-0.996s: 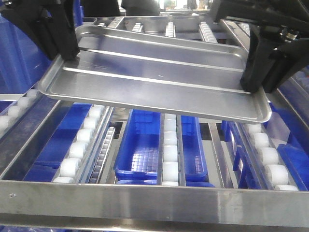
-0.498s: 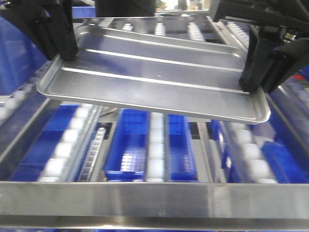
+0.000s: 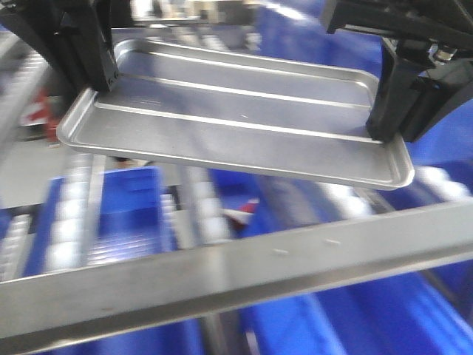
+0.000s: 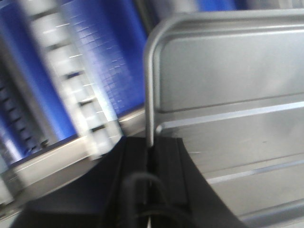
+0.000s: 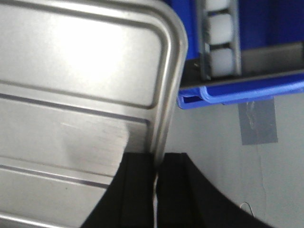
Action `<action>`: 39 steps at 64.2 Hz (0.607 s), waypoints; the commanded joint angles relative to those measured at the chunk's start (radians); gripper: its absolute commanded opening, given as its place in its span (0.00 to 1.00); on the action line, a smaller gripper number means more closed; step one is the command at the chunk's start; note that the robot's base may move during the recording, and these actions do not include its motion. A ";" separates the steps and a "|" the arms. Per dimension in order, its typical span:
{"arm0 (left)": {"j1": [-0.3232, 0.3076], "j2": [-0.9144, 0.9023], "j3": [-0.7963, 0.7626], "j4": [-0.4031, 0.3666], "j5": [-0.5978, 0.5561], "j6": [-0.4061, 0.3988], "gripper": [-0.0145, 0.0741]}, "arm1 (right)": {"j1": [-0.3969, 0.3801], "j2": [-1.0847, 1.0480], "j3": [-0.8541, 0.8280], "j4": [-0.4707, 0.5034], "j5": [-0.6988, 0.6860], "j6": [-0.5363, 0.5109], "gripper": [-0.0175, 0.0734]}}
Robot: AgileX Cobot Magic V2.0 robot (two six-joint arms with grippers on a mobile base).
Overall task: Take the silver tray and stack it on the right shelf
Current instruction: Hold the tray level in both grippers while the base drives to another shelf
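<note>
The silver tray (image 3: 236, 115) with two long raised ridges hangs level in the air between both arms, above a roller rack. My left gripper (image 3: 97, 87) is shut on the tray's left rim, which shows in the left wrist view (image 4: 150, 95) running into the black jaws. My right gripper (image 3: 386, 134) is shut on the tray's right rim, which shows in the right wrist view (image 5: 164, 109). A rack's brushed steel front rail (image 3: 244, 270) runs slanted across the front view below the tray. Which rack it belongs to is unclear in the blur.
Blue bins (image 3: 122, 203) sit under blurred white roller lanes (image 3: 70, 214) below the tray. The right wrist view shows a roller lane end (image 5: 219, 40), a blue bin edge (image 5: 242, 90) and grey floor with a tape patch (image 5: 259, 121).
The tray stays gripped at both ends. The whole background has swept sideways and blurred; the front rail now lies tilted, and the rack below looks different.
</note>
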 commanded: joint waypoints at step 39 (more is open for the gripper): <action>-0.008 -0.043 -0.035 0.014 -0.029 0.007 0.06 | 0.000 -0.036 -0.027 -0.025 -0.031 -0.025 0.25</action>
